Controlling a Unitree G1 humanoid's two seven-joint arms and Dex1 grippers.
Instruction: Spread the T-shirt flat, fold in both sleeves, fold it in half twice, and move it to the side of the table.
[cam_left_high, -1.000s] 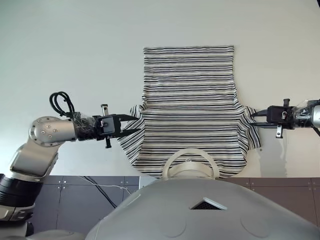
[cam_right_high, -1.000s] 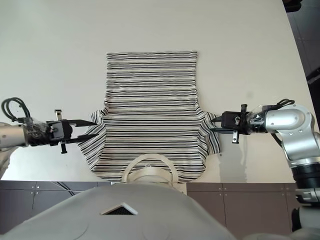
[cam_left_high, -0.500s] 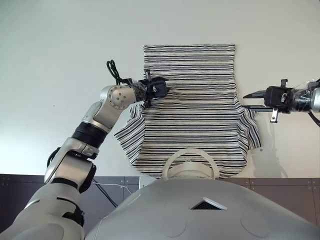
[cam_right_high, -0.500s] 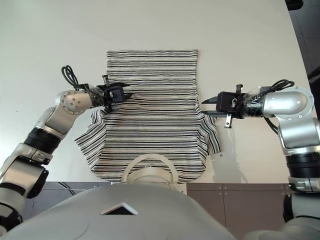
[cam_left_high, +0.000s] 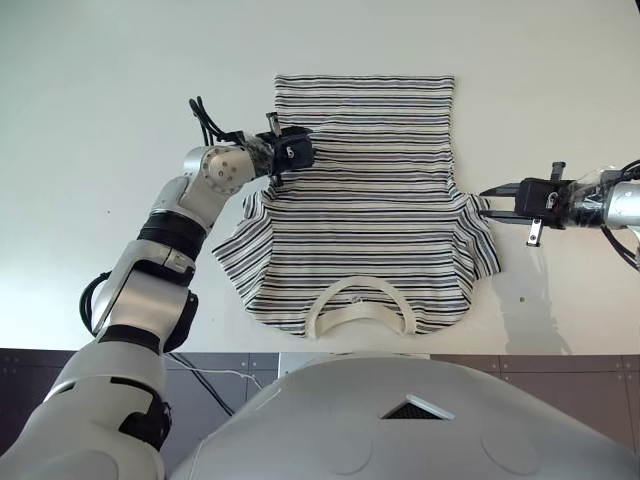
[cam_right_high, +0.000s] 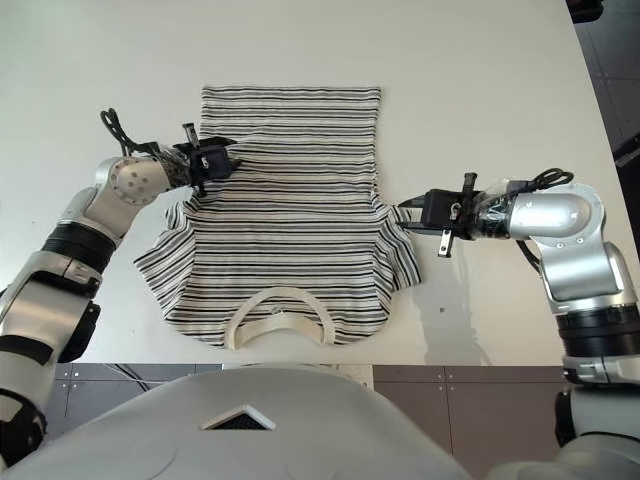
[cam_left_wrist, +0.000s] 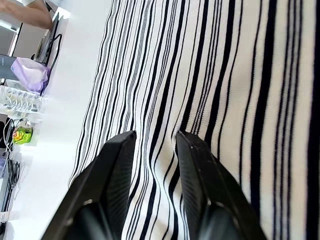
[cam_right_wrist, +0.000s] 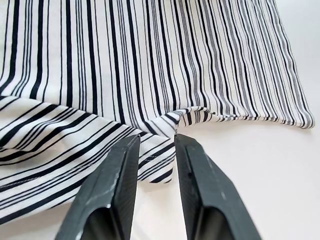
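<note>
T-shirt (cam_left_high: 365, 200) on white table (cam_left_high: 100, 120); both jaws apart

Striped T-shirt (cam_left_high: 360, 200) on table (cam_left_high: 100, 100), collar at 6 o'clock. Left gripper (cam_left_high: 300, 150) at its 10 o'clock edge, right gripper (cam_left_high: 487, 197) at 3 o'clock sleeve.

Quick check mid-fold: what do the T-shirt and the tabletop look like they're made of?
T-shirt: soft, thin knit cloth with a matte finish, probably cotton jersey. It ripples at the sleeves, and its edge lies in a limp fold in the right wrist view.
Table: a smooth, hard, pale top, possibly laminate or painted board. The tone is even, with no grain or seams to see.
</note>
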